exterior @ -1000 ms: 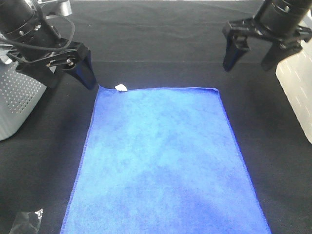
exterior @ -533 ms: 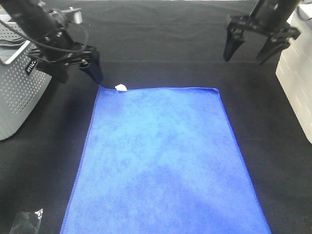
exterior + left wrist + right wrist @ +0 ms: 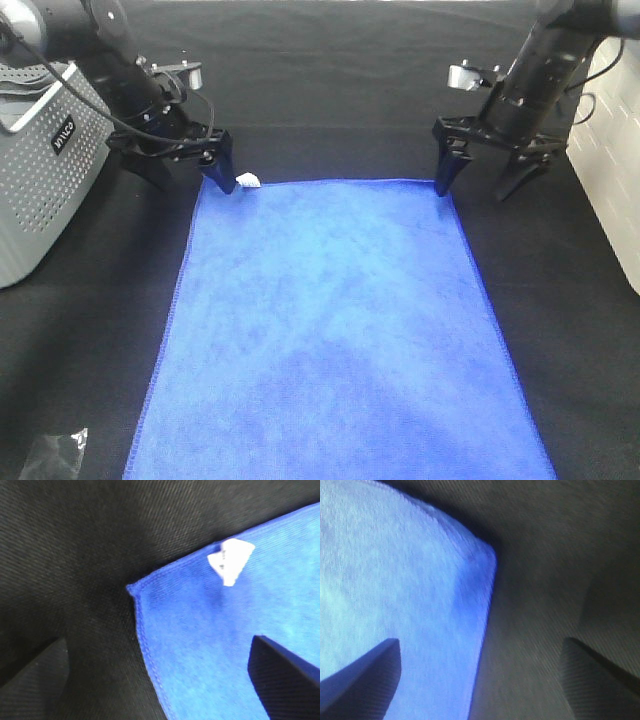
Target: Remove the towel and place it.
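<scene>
The royal-blue towel (image 3: 335, 330) lies spread flat on the black table, its far edge toward the arms. A small white tag (image 3: 247, 181) sits at its far left corner. My left gripper (image 3: 190, 176) is open and low over that corner. In the left wrist view the towel (image 3: 235, 630), its tag (image 3: 230, 561) and the corner lie between the left gripper's (image 3: 157, 680) fingers. My right gripper (image 3: 480, 180) is open and low at the far right corner. In the right wrist view the right gripper (image 3: 480, 680) straddles the towel's (image 3: 395, 580) corner. Neither holds anything.
A grey perforated basket (image 3: 40, 190) stands at the left edge, close behind the left arm. A white slotted bin (image 3: 615, 170) stands at the right edge. A small clear plastic piece (image 3: 55, 455) lies at the front left on the black table (image 3: 330, 100).
Both open grippers have come down from above the table to the towel's two far corners. The left moved right, the right moved left. The towel has not moved.
</scene>
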`<state>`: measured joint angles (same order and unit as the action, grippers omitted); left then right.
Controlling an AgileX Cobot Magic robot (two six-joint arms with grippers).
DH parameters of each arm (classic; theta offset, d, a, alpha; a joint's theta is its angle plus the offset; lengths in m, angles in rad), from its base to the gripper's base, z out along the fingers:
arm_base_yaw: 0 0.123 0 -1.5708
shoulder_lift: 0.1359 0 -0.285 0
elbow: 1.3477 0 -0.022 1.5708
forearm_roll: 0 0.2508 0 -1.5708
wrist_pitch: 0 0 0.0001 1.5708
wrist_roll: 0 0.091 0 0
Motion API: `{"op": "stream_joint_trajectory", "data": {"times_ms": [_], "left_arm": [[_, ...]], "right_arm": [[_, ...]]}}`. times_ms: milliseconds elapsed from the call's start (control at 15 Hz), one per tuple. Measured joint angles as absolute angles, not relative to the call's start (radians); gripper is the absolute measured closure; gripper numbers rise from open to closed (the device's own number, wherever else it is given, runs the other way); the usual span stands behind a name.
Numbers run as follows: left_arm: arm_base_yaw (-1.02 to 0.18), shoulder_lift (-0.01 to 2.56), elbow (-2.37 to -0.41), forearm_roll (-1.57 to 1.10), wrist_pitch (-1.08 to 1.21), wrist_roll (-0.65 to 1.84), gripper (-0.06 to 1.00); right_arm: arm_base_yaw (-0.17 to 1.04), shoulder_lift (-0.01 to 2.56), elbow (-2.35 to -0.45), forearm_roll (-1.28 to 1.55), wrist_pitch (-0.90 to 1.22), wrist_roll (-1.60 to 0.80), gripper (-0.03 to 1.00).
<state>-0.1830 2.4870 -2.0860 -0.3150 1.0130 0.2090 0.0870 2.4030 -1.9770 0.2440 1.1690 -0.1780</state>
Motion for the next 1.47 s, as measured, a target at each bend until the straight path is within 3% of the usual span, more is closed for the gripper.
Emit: {"op": "stream_joint_trajectory", "data": {"times_ms": [400, 1067, 1467], "left_arm": [[-0.183, 2.514, -2.086, -0.342, 0.959, 0.210, 0.03], [-0.186, 2.530, -2.094, -0.360, 0.955, 0.210, 0.03], [-0.253, 2.532, -2.095, -0.358, 0.929, 0.212, 0.03]], "right_arm": [[0.087, 2.461, -1.979, 0.281, 0.946, -0.222, 0.16], [0.087, 2.466, -1.979, 0.290, 0.948, -0.241, 0.16], [0.109, 2.466, -1.979, 0.319, 0.950, -0.241, 0.17]]}}
